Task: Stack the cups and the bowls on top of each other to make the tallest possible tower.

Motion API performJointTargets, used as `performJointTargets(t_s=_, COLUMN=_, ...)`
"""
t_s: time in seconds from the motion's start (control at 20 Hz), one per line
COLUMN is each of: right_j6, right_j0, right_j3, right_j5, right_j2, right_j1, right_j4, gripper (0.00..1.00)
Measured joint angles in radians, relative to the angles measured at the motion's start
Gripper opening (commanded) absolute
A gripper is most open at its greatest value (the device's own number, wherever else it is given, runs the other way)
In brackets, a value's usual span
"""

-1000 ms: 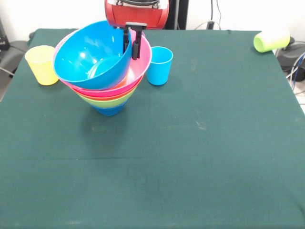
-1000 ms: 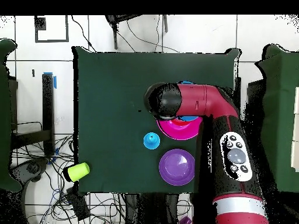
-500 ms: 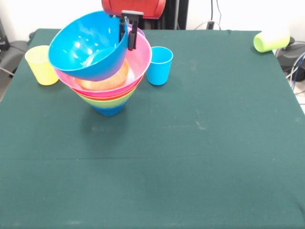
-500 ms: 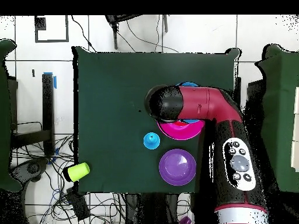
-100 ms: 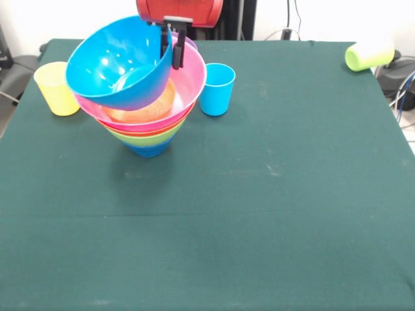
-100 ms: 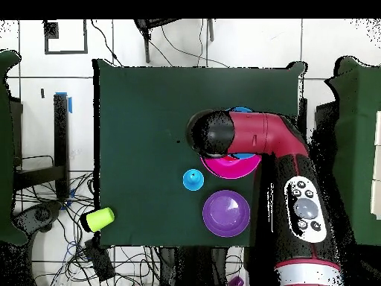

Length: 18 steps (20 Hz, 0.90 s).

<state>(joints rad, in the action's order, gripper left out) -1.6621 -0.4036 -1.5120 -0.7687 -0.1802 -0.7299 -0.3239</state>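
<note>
Gripper (image 5: 172, 46), upper left of the front view, closed on the rim of the light blue bowl (image 5: 117, 65); one finger inside the rim, one outside. Bowl held tilted, its mouth facing up and left, hanging over the tower (image 5: 150, 126). Table (image 5: 272, 194) in dark green cloth. Tower, top down: pink bowl (image 5: 188, 84), orange-red, lime green, blue base; something orange shows inside the pink bowl. Purple bowl (image 6: 225, 213) sits alone, low centre of the overhead view. Light blue cup (image 5: 216, 89) upright, just right of the tower. Yellow cup (image 5: 57, 88) upright at left. Lime green cup (image 5: 368, 56) on its side, upper right corner
</note>
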Motion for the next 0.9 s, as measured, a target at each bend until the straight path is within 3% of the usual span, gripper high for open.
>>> performJointTargets(t_s=0.9, right_j6=0.000, right_j0=-0.018, right_j3=-0.020, right_j5=0.247, right_j2=0.011, right_j1=0.094, right_j4=-0.057, gripper=0.00)
